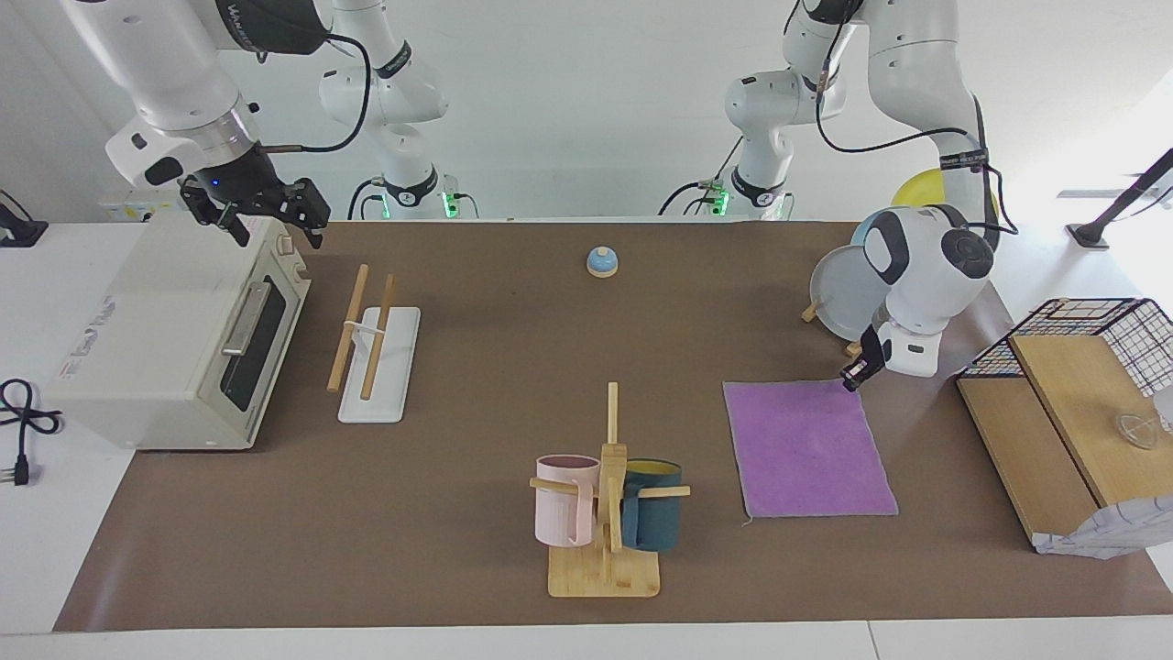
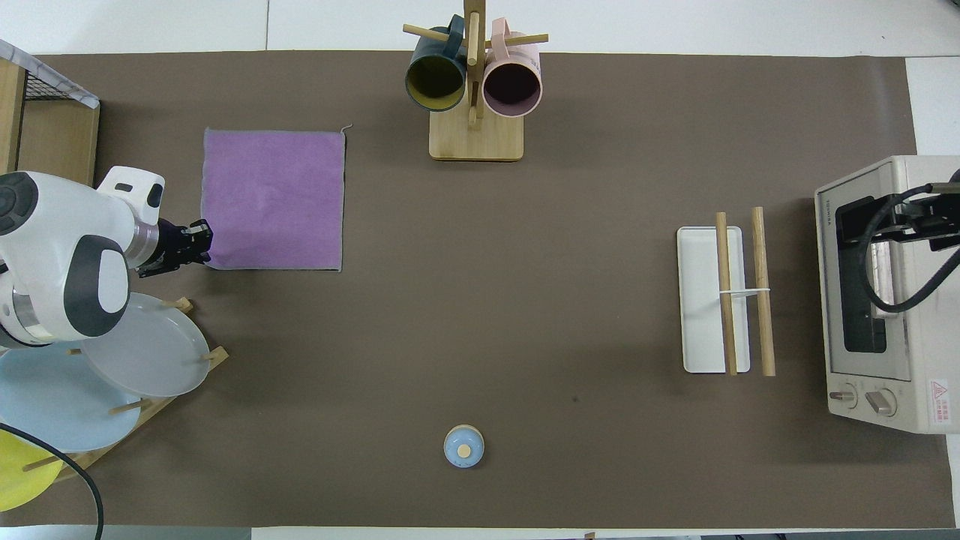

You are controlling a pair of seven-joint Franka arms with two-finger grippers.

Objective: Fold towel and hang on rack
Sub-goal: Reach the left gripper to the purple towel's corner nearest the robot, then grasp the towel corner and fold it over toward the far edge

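Observation:
The purple towel [image 1: 806, 449] lies flat and unfolded on the brown mat toward the left arm's end, also seen in the overhead view [image 2: 274, 199]. My left gripper [image 1: 856, 374] is low at the towel's corner nearest the robots, closed at its edge [image 2: 201, 246]. The towel is not lifted. The rack [image 1: 376, 341], two wooden rods on a white base, stands toward the right arm's end beside the toaster oven [image 2: 724, 292]. My right gripper [image 1: 268, 218] is open and empty, waiting over the toaster oven's top [image 2: 911, 225].
A white toaster oven [image 1: 174, 339] is at the right arm's end. A bamboo mug tree [image 1: 607, 513] with pink and teal mugs stands beside the towel. A plate stand [image 1: 848, 293] is near the left gripper, with a wooden box and wire basket [image 1: 1063, 412] beside it. A small blue bell [image 1: 602, 262] sits near the robots.

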